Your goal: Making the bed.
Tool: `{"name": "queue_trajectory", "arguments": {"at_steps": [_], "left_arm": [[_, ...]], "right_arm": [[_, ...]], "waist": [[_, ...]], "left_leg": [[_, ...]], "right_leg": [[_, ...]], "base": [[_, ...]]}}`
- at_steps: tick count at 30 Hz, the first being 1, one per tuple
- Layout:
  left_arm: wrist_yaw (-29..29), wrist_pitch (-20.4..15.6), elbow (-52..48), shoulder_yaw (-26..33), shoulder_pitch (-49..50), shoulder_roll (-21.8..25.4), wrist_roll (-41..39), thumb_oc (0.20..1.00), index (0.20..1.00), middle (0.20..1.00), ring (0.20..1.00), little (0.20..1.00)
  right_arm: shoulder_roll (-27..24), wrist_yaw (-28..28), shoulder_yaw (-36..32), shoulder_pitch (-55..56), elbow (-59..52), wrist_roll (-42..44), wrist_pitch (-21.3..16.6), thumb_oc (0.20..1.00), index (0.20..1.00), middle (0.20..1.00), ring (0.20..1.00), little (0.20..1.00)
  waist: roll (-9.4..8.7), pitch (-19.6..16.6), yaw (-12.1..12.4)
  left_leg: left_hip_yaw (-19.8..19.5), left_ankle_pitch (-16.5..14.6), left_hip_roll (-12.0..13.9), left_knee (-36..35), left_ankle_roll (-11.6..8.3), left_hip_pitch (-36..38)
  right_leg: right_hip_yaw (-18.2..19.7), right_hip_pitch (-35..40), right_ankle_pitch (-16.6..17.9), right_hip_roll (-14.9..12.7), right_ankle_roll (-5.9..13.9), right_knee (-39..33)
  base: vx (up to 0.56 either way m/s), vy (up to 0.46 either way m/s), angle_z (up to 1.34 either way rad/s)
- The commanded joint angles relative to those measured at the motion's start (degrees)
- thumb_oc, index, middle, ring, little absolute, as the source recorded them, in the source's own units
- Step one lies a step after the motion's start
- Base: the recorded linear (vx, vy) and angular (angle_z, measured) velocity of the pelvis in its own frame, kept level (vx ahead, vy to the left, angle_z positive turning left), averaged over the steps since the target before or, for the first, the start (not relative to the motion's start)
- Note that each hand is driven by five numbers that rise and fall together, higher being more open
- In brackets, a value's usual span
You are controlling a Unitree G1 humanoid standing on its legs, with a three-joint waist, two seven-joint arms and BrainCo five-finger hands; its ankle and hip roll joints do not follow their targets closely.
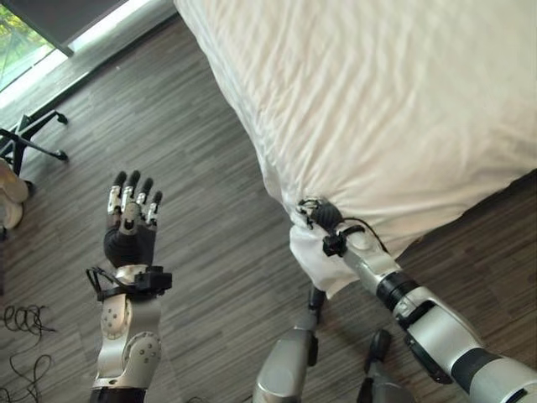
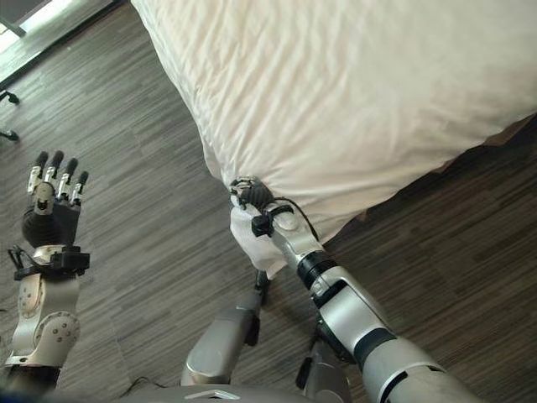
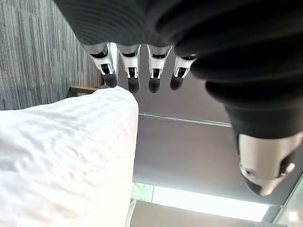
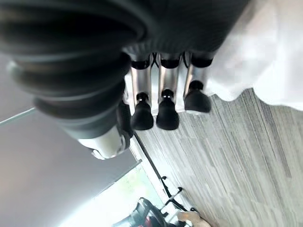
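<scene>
A white duvet (image 1: 377, 101) covers the bed, and its near corner hangs down toward the wooden floor. My right hand (image 1: 317, 215) is at that corner with its fingers (image 4: 165, 109) curled into the cloth, and a flap of white fabric (image 1: 315, 264) droops just below it. My left hand (image 1: 130, 231) is held up over the bare floor well to the left of the bed, fingers (image 3: 130, 71) straight and spread, holding nothing. In the left wrist view the duvet (image 3: 61, 156) shows beyond that hand, apart from it.
Dark wood-plank floor (image 1: 210, 218) runs along the bed's left side and front. A black chair base on castors (image 1: 33, 138) stands at the far left near a bright window (image 1: 21, 42). The bed's dark lower edge (image 1: 503, 197) shows at the right.
</scene>
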Motion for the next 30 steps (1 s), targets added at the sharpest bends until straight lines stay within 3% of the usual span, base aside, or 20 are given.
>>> {"name": "queue_trajectory", "arguments": {"at_steps": [1, 4, 11, 13, 15, 16, 17, 20, 23, 26, 27, 28, 29, 30], "left_arm": [[-0.47, -3.41, -0.52, 0.85, -1.66, 0.16, 1.70, 1.000, 1.000, 1.000, 1.000, 1.000], [-0.50, -2.95, -0.04, 0.33, -1.72, -2.55, 2.36, 1.000, 1.000, 1.000, 1.000, 1.000], [-0.67, -3.02, -0.80, 0.83, -0.74, -3.86, 3.96, 1.000, 1.000, 1.000, 1.000, 1.000], [-0.76, -3.46, -1.26, 2.70, 0.37, -3.80, 4.51, 1.000, 1.000, 1.000, 1.000, 1.000], [-1.01, -3.60, -0.85, 3.87, 0.85, -3.78, 4.46, 1.000, 1.000, 1.000, 1.000, 1.000], [-1.31, -3.98, -0.08, 5.34, 1.25, -3.70, 4.41, 1.000, 1.000, 1.000, 1.000, 1.000], [-1.32, -3.99, -0.06, 5.32, 1.18, -3.75, 4.40, 1.000, 1.000, 1.000, 1.000, 1.000], [-1.94, -4.37, 2.39, 6.83, 0.77, -3.60, 3.81, 1.000, 1.000, 1.000, 1.000, 1.000], [-2.30, -4.27, 2.77, 5.82, -0.23, -2.96, 4.94, 1.000, 1.000, 1.000, 1.000, 1.000], [-2.49, -3.91, 3.70, 4.64, -0.91, -3.38, 4.68, 1.000, 1.000, 1.000, 1.000, 1.000], [-2.52, -3.94, 3.74, 4.46, -0.92, -3.34, 4.67, 1.000, 1.000, 1.000, 1.000, 1.000], [-2.13, -3.90, 3.74, 4.47, -1.20, -3.45, 5.14, 1.000, 1.000, 1.000, 1.000, 1.000], [-1.80, -3.63, 4.65, 4.78, -0.55, -3.90, 5.70, 1.000, 1.000, 1.000, 1.000, 1.000], [-1.80, -3.63, 4.64, 4.76, -0.54, -3.87, 5.70, 1.000, 1.000, 1.000, 1.000, 1.000]], "right_arm": [[-5.26, -3.36, -1.44, 1.75, 6.91, 0.42, 2.05, 0.200, 0.200, 0.200, 0.200, 0.200], [-6.22, -2.99, -6.39, 9.82, 13.32, 1.03, 2.93, 0.200, 0.200, 0.200, 0.200, 0.200], [-7.49, -1.18, -8.57, 20.73, 16.39, -1.97, 3.00, 0.200, 0.200, 0.200, 0.200, 0.200], [-11.36, -1.97, -16.31, 23.39, 17.97, 1.53, 2.19, 0.200, 0.200, 0.200, 0.200, 0.200], [-12.97, -2.15, -18.73, 24.22, 18.08, 2.23, 1.77, 0.200, 0.200, 0.200, 0.200, 0.200], [-16.89, -3.04, -23.45, 25.54, 18.49, 3.04, 0.96, 0.200, 0.200, 0.200, 0.200, 0.200], [-16.96, -3.02, -23.48, 25.49, 18.50, 3.04, 0.96, 0.200, 0.200, 0.200, 0.200, 0.200], [-24.74, -5.42, -32.39, 28.85, 18.70, 4.75, -0.69, 0.200, 0.200, 0.200, 0.200, 0.200], [-29.80, -10.43, -43.51, 34.56, 11.49, 7.86, -5.44, 0.200, 0.200, 0.200, 0.200, 0.200], [-30.01, -14.39, -49.52, 41.92, -4.83, 4.36, -10.07, 0.200, 0.200, 0.200, 0.200, 0.200], [-29.68, -14.79, -49.83, 42.42, -5.61, 4.00, -9.79, 0.200, 0.200, 0.200, 0.200, 0.200], [-28.29, -15.81, -50.95, 43.90, -11.62, 2.59, -10.71, 1.000, 1.000, 1.000, 1.000, 1.000], [-25.67, -16.22, -52.76, 45.75, -18.71, 1.95, -13.07, 1.000, 1.000, 1.000, 1.000, 1.000], [-25.60, -16.27, -52.79, 45.80, -18.80, 1.89, -13.03, 1.000, 1.000, 1.000, 1.000, 1.000]], "waist": [[0.17, 0.41, -0.39], [0.87, 1.19, -2.00], [0.91, 1.88, -4.96], [1.12, 2.46, -6.70], [1.18, 2.54, -7.13], [0.76, 2.69, -8.26], [0.91, 2.63, -8.14], [-0.14, 2.08, -10.51], [-1.33, 0.14, -14.66], [-2.22, -1.60, -18.11], [-2.13, -1.63, -17.95], [-2.58, -1.83, -19.14], [-3.09, -2.39, -20.56], [-3.11, -2.43, -20.41]], "left_leg": [[1.25, 3.99, 1.67, 0.38, -3.36, -1.63], [2.14, 3.46, 1.37, 0.38, -3.04, -1.15], [3.27, 3.04, 1.56, 0.38, -3.04, -0.29], [3.34, 2.67, 1.40, 0.38, -3.20, 0.32], [3.53, 2.79, 1.62, 0.38, -3.22, 0.31], [3.57, 2.37, 1.54, 0.38, -3.25, 0.91], [3.60, 2.63, 1.73, 0.38, -3.26, 0.66], [3.66, 1.82, 1.67, 0.38, -3.18, 1.70], [3.78, 0.66, 1.65, 0.38, -2.92, 3.74], [4.18, -0.03, 1.88, 0.38, -2.69, 6.03], [4.16, 0.26, 1.98, 0.38, -2.66, 5.93], [4.69, 0.10, 2.39, 0.38, -2.62, 6.92], [6.48, 0.19, 3.59, 0.38, -2.74, 8.26], [6.60, 0.18, 3.63, 0.38, -2.75, 8.26]], "right_leg": [[3.68, 0.53, 2.33, -3.12, 2.30, 0.71], [4.27, 0.11, 2.44, -3.60, 2.64, 0.71], [4.88, -0.16, 2.52, -3.69, 2.70, 0.71], [4.87, 0.01, 2.18, -3.99, 2.80, 0.71], [5.10, -0.20, 2.36, -3.83, 2.77, 0.71], [5.28, 0.20, 2.03, -3.86, 2.90, 0.71], [5.37, -0.08, 2.32, -3.67, 2.83, 0.71], [5.38, 0.76, 1.66, -3.81, 2.99, 0.71], [6.17, 2.27, 1.39, -3.87, 3.01, 0.71], [7.06, 3.96, 0.72, -4.03, 3.04, 1.41], [7.08, 3.85, 0.95, -3.92, 3.00, 1.45], [7.21, 3.61, 1.17, -3.85, 2.87, 2.61], [8.26, 2.84, 1.25, -2.97, 2.62, 4.31], [8.39, 2.74, 1.25, -2.94, 2.61, 4.38]], "base": [[0.02, 0.053, -0.19], [0.01, 0.063, -0.07], [0.00, 0.026, -0.15], [0.01, 0.033, -0.19], [0.00, 0.000, 0.00], [0.01, 0.006, -0.04], [0.03, -0.013, -0.07], [0.03, -0.006, 0.00], [0.09, -0.002, 0.06], [0.05, -0.019, -0.04], [0.01, -0.018, -0.12], [-0.06, -0.040, -0.16], [-0.04, -0.040, -0.18], [-0.08, -0.066, -0.47]]}}
